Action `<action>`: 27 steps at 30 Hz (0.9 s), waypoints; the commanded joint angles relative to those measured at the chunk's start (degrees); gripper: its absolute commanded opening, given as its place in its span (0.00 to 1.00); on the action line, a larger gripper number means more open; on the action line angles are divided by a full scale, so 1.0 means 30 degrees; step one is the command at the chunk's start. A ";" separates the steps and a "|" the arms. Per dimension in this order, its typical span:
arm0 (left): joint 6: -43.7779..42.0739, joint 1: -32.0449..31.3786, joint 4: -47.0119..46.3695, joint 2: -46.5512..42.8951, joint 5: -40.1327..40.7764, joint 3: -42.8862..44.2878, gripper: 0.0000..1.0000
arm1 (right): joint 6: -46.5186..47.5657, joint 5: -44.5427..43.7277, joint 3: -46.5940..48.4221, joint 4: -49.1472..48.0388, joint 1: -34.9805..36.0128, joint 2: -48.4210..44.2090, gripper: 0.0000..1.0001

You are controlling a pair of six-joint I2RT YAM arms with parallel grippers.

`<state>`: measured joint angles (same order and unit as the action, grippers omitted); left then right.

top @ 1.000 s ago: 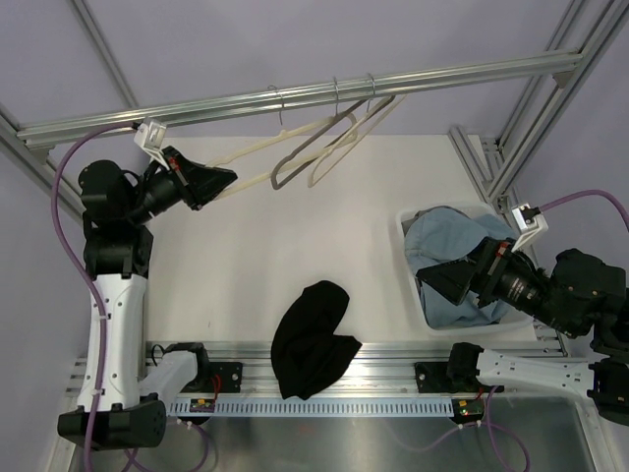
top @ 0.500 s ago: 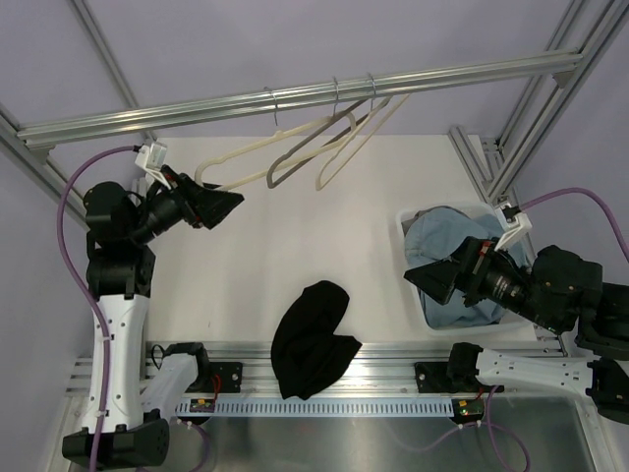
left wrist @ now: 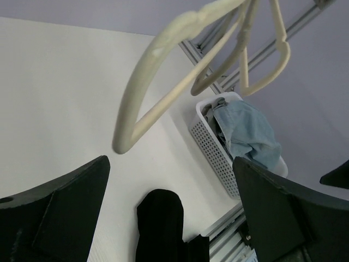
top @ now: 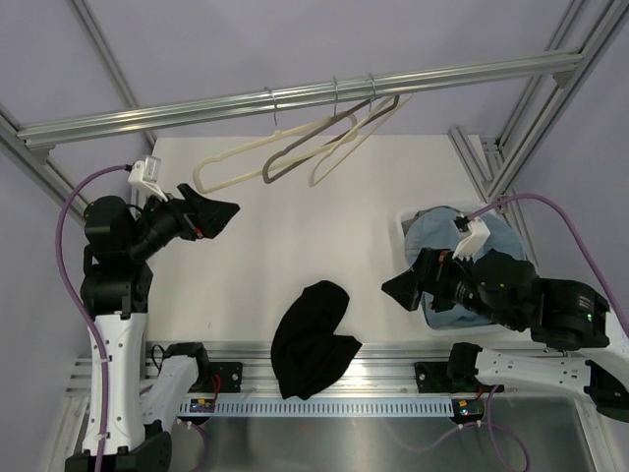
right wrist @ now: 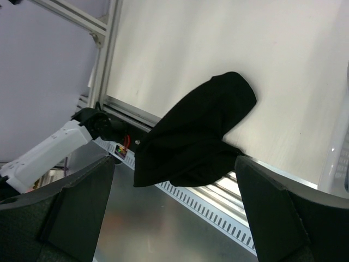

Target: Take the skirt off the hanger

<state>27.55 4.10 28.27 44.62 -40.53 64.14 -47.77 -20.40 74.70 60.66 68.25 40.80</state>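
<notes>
The grey-taupe hanger (top: 295, 155) hangs bare on the overhead rail (top: 197, 104), between two cream hangers; in the left wrist view the hanger (left wrist: 215, 68) shows at the upper right. The skirt is the black garment on the table. My left gripper (top: 224, 218) is open and empty, below and left of the hangers and apart from them; its jaws (left wrist: 169, 180) frame the table. My right gripper (top: 398, 288) is open and empty, just left of the basket, its jaws (right wrist: 174, 174) looking down at the plain black garment (right wrist: 202, 131).
The black garment (top: 313, 339) lies crumpled at the table's near edge, partly over the front rail. A white basket (top: 408, 236) at the right holds light blue jeans (top: 447, 241). Cream hangers (top: 236, 157) (top: 344, 147) flank the grey one. Frame posts stand at the right.
My left gripper opened, let go of the left cream hanger and drew back toward the near side. The hangers swung back. My right gripper moved left, away from the basket.
</notes>
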 commanded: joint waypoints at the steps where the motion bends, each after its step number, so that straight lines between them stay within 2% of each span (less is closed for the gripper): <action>1: 0.0483 0.0099 0.1326 -0.0809 0.1616 0.0331 0.99 | 0.0073 -0.0026 -0.0932 -0.0591 0.0131 0.0842 1.00; 6: 0.0572 0.0099 0.3024 -0.1718 0.3518 0.0621 0.99 | 0.0044 0.1057 -0.2453 -0.1733 0.0102 0.1693 0.99; 11: 0.1009 0.0099 0.4608 -0.2772 0.4282 0.0302 0.99 | -0.0073 0.2317 -0.3715 -0.2788 0.0102 0.3185 1.00; 14: 0.1769 0.0099 0.4727 -0.3738 0.3875 -0.0459 0.99 | -0.0220 0.3692 -0.4565 -0.4072 0.0102 0.4620 1.00; 19: 0.3178 0.0099 0.3908 -0.5057 0.3229 -0.3383 0.99 | -0.0367 0.5828 -0.5562 -0.6447 0.0131 0.7166 0.99; 24: 0.3999 0.0040 0.3438 -0.5585 0.2174 -0.4913 0.99 | -0.0396 0.6185 -0.5272 -0.8442 0.0745 0.9161 1.00; 27: 0.4058 0.0040 0.3204 -0.5733 0.2115 -0.5441 0.99 | -0.0367 0.6362 -0.4452 -0.8854 0.1301 1.1440 1.00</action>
<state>38.00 4.10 41.10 28.84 -31.62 48.34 -48.66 -3.29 57.98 39.29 70.43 70.30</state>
